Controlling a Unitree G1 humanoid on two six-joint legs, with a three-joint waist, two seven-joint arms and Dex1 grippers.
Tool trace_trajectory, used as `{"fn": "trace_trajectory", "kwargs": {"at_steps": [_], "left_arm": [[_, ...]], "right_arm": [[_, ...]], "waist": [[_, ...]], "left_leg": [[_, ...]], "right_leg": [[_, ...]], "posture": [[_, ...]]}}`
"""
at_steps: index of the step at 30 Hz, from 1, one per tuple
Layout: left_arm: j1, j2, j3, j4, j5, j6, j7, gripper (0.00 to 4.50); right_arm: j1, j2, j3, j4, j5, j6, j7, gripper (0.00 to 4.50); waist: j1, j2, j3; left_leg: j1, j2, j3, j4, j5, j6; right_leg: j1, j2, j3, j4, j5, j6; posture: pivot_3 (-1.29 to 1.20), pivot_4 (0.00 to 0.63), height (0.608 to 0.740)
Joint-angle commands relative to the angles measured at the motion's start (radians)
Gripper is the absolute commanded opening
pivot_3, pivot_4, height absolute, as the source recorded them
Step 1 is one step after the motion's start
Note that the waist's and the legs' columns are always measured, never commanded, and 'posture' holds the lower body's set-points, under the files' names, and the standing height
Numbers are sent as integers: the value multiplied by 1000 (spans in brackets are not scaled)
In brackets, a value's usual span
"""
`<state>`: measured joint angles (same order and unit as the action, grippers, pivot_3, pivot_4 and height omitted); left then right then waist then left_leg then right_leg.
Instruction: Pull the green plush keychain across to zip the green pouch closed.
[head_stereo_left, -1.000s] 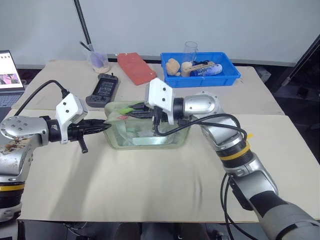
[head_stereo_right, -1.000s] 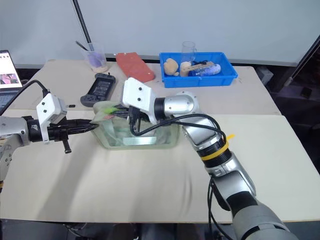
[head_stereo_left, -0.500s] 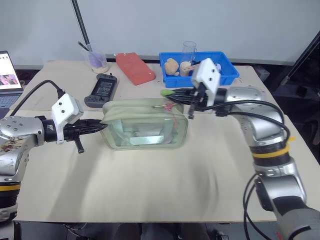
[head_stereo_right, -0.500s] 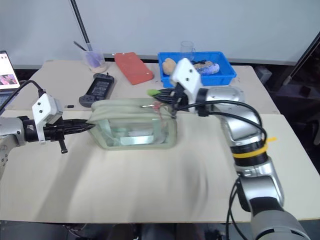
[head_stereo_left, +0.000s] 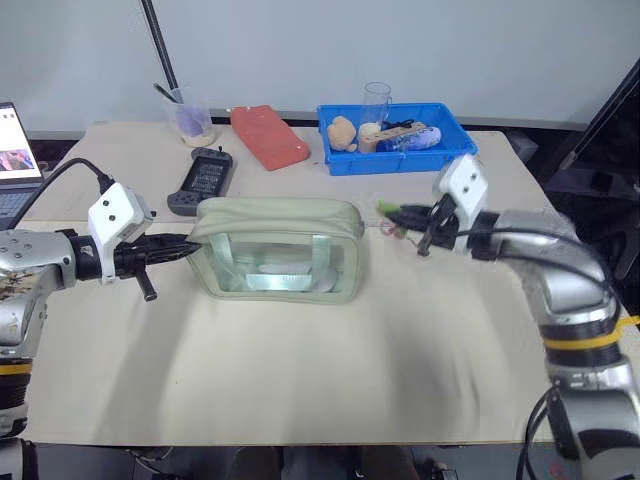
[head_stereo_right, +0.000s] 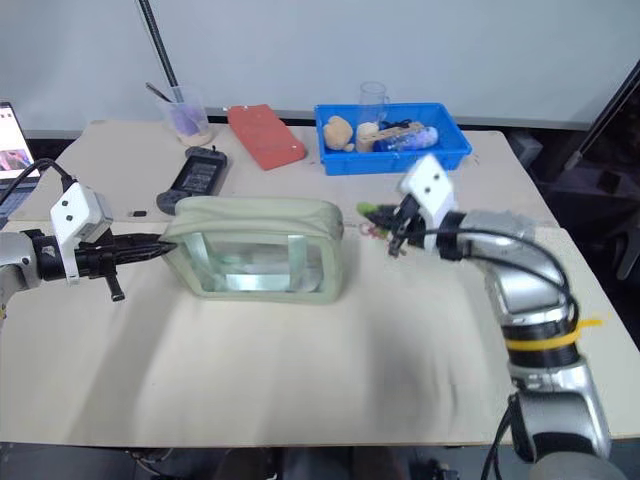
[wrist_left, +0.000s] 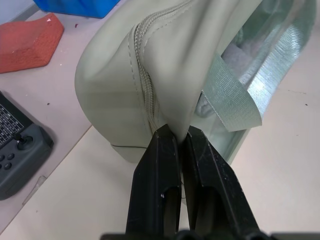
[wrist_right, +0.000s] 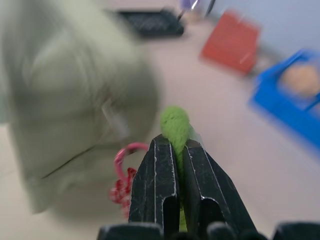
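The green pouch (head_stereo_left: 280, 250) lies on the table mat, and its zipper (wrist_left: 145, 75) runs shut along the top. My left gripper (head_stereo_left: 188, 245) is shut on the fabric at the pouch's left end (wrist_left: 176, 131). My right gripper (head_stereo_left: 402, 213) hovers just past the pouch's right end. It is shut on the green plush keychain (wrist_right: 175, 121), whose fuzzy tip sticks out beyond the fingers (wrist_right: 200, 165). A pink ring (wrist_right: 126, 156) hangs between the keychain and the pouch's end.
A blue bin (head_stereo_left: 455, 150) with tan plush toys and a clear cup stands at the back right. Behind the pouch lie a red block (head_stereo_left: 272, 137) and a black controller (head_stereo_left: 205, 180). A cup with utensils (head_stereo_left: 190, 118) and a laptop (head_stereo_left: 15, 140) are at the far left.
My right gripper has carried the keychain from the pouch's left part across to beyond its right end and lower. The pouch top has gone from gaping to shut. The left gripper kept its hold.
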<state>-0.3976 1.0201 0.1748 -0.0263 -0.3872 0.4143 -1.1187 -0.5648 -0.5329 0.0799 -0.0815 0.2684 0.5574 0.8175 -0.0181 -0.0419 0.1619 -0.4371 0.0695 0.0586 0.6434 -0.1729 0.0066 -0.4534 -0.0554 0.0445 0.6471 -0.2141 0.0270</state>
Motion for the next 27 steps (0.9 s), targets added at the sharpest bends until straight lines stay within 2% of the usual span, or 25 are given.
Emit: {"fn": "trace_trajectory", "kwargs": {"at_steps": [1,6,12,17,22,23,25,27], "left_arm": [[-8,4,0,-2,14,-1,10,0],[2,6,7,-20,8,10,11,0],[11,-2,29,-38,-8,23,29,0],[-9,14,103,-26,-88,95,18,1961],[0,76,158,4,-125,145,-34,4338],[-3,97,176,14,-137,161,-51,4500],[-21,133,203,37,-161,190,-75,4500],[-43,164,223,61,-184,219,-90,4500]], "right_arm": [[46,32,42,-20,-15,-14,-29,44],[76,65,73,24,-39,-41,-43,44],[-26,39,20,76,-34,-64,-25,44],[-159,-104,-42,84,44,-26,130,1785],[-240,-233,-84,65,131,51,272,3544],[-266,-264,-98,55,160,84,306,3902],[-311,-303,-119,36,215,148,346,4469],[-349,-327,-137,16,274,217,360,4469]], "waist": [[-1,0,0],[0,0,0],[1,0,0],[4,0,0],[5,0,0],[5,0,0],[2,1,1],[0,1,3]], "left_leg": [[0,0,0,0,0,0],[0,0,0,1,0,0],[1,0,0,1,0,0],[-1,0,0,1,0,0],[-2,0,-1,0,0,0],[-2,0,-1,0,0,0],[-3,0,0,0,0,0],[-3,0,0,0,0,0]], "right_leg": [[0,0,0,0,0,0],[0,0,0,0,0,1],[0,0,0,0,0,1],[-1,0,0,0,1,1],[-1,0,0,-1,0,1],[-1,0,0,-1,0,1],[-2,0,0,-1,0,1],[-3,0,0,-1,0,1]], "posture": [[0,150,740],[0,150,740],[0,150,740],[0,150,740],[0,150,740],[0,150,740],[0,150,740],[0,150,740]]}}
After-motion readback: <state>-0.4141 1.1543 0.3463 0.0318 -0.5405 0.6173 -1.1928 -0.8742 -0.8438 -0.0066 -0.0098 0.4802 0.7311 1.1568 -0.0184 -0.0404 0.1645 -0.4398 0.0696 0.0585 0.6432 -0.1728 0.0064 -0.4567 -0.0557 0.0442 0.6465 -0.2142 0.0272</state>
